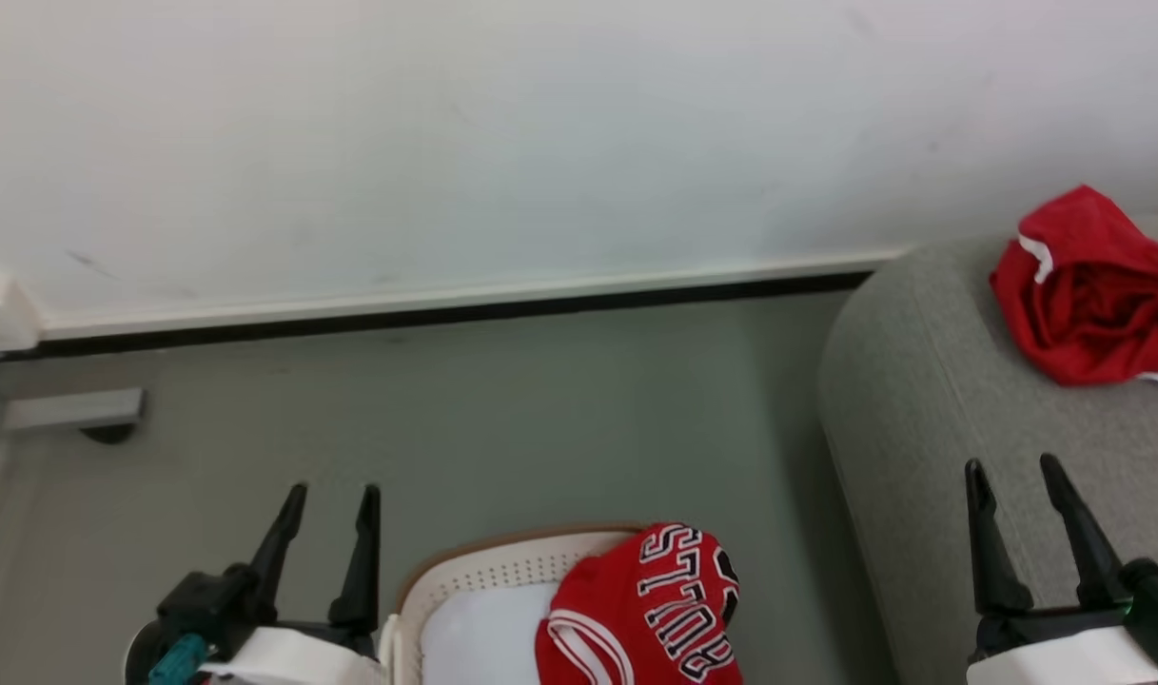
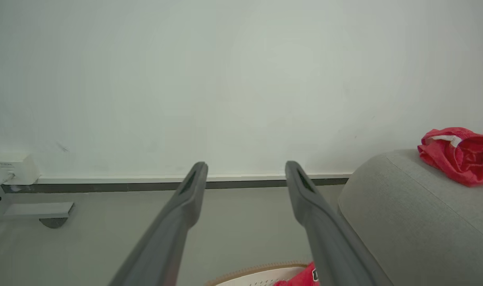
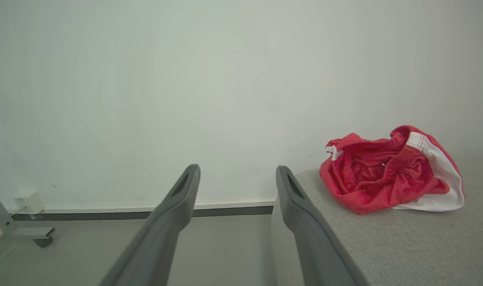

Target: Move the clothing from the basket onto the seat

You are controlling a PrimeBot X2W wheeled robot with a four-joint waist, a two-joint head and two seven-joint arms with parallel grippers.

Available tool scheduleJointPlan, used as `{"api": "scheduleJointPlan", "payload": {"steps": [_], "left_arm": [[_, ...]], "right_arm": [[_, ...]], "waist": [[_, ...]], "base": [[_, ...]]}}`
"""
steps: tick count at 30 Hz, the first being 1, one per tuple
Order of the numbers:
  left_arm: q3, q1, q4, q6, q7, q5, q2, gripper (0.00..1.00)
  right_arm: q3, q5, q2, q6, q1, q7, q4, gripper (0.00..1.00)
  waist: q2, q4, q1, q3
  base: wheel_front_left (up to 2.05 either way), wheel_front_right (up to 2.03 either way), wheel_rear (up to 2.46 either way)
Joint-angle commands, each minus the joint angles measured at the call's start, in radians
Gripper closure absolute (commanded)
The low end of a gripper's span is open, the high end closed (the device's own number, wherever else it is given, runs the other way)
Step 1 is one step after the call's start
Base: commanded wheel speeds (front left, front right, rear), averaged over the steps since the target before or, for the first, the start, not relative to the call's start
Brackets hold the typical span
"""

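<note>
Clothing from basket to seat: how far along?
Done: the white-trimmed red garment lies on the seat. In hand: nothing; left gripper and right gripper are open and empty. Left: the lettered jersey lies in the basket, to be moved.

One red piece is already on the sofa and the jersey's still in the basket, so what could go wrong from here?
1. The jersey spills over the rim of the basket; a pull might drag the basket or drop cloth on the floor.
2. The white pad lies right beside it, so a deep pinch could lift that too.
3. Released near the rounded edge of the seat, the jersey might slide off.
</note>
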Motion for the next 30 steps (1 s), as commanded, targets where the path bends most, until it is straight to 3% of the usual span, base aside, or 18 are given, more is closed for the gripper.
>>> {"api": "scheduleJointPlan", "payload": {"steps": [1, 8, 13, 24, 30], "left_arm": [[-0.003, -0.023, 0.016, -0.004, -0.001, 0.013, 0.013, 0.0], [-0.069, -0.142, 0.123, -0.014, 0.006, -0.004, 0.055, 0.0], [-0.153, -0.23, 0.219, -0.013, 0.068, -0.027, 0.086, 0.0], [-0.422, -0.433, 0.429, -0.014, 0.165, -0.121, 0.194, 0.0], [-0.484, -0.547, 0.565, -0.014, 0.225, -0.178, 0.24, 0.0]], "right_arm": [[-0.004, -0.008, -0.007, -0.002, -0.024, -0.001, -0.004, 0.0], [-0.014, -0.008, 0.014, -0.002, -0.115, -0.01, -0.013, 0.0], [-0.024, -0.012, 0.034, -0.002, -0.175, -0.017, -0.038, 0.0], [-0.034, 0.01, 0.055, -0.002, -0.275, -0.019, -0.129, 0.0], [-0.022, 0.061, 0.055, -0.002, -0.312, -0.018, -0.18, 0.0]], "waist": [[-0.0001, -0.057, -0.0001, 0.062], [-0.0001, -0.148, -0.0001, 0.196], [-0.0001, -0.195, -0.0001, 0.291], [-0.0001, -0.255, -0.0001, 0.52], [-0.0001, -0.29, -0.0001, 0.643]], "base": [[0.0, 0.0, 0.0], [0.0, 0.0, 0.0], [0.0, 0.0, 0.0], [0.0, 0.0, 0.0], [0.0, 0.0, 0.0]]}}
